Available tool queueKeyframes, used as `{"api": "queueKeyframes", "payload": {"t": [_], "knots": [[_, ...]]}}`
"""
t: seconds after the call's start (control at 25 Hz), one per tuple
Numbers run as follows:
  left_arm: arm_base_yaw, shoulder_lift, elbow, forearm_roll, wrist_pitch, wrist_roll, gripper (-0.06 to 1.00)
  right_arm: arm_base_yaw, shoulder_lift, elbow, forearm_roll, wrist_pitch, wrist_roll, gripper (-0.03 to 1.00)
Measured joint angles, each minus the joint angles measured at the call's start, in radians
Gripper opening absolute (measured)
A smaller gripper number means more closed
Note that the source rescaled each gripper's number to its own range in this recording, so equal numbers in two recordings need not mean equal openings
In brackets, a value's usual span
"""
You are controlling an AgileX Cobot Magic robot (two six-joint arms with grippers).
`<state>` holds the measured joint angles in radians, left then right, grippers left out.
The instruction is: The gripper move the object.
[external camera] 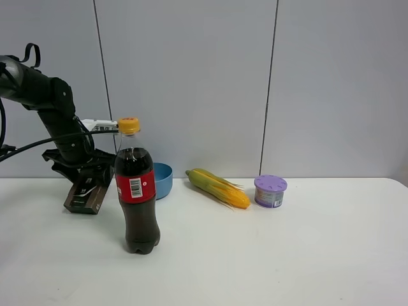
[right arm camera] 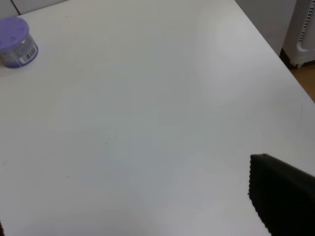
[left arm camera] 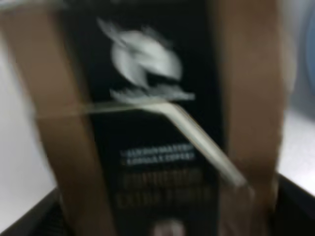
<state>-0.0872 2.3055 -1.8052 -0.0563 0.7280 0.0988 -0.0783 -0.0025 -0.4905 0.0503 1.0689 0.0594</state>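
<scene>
The box [external camera: 83, 199] is held by the left gripper [external camera: 86, 178] at the far left of the table [external camera: 287, 255], just beside the bottle [external camera: 135, 191]. The jaws are pinched on the upper end of the box. The box is tilted, with its lower end close to the table; whether it touches the table cannot be told. In the left wrist view the box [left arm camera: 147, 123] fills almost the whole picture and is blurred: a black middle band with a white picture and pale lettering is seen between two brown sides. The lettering cannot be read.

The bottle stands upright, with a yellow cap, a red label and dark drink inside. A blue bowl [external camera: 164, 180] is partly hidden behind it. A corn cob [external camera: 218, 187] lies to the right of the bowl, and a purple tub [external camera: 270, 191] stands near the tip of the cob.

The right gripper [right arm camera: 125, 194] is seen only in the right wrist view, over bare table. One black finger [right arm camera: 283, 196] is seen at the edge, so the jaws are taken as spread apart. The tub [right arm camera: 17, 42] is well apart from it.
</scene>
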Motion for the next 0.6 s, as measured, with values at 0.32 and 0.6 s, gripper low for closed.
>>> {"api": "queueKeyframes", "payload": {"t": [0.32, 0.6], "knots": [[-0.012, -0.029, 0.000, 0.005, 0.065, 0.001, 0.34, 0.000, 0.000, 0.000, 0.000, 0.000, 0.000, 1.00], [-0.015, -0.268, -0.075, 0.084, 0.209, 0.026, 0.34, 0.000, 0.000, 0.000, 0.000, 0.000, 0.000, 1.00]]}}
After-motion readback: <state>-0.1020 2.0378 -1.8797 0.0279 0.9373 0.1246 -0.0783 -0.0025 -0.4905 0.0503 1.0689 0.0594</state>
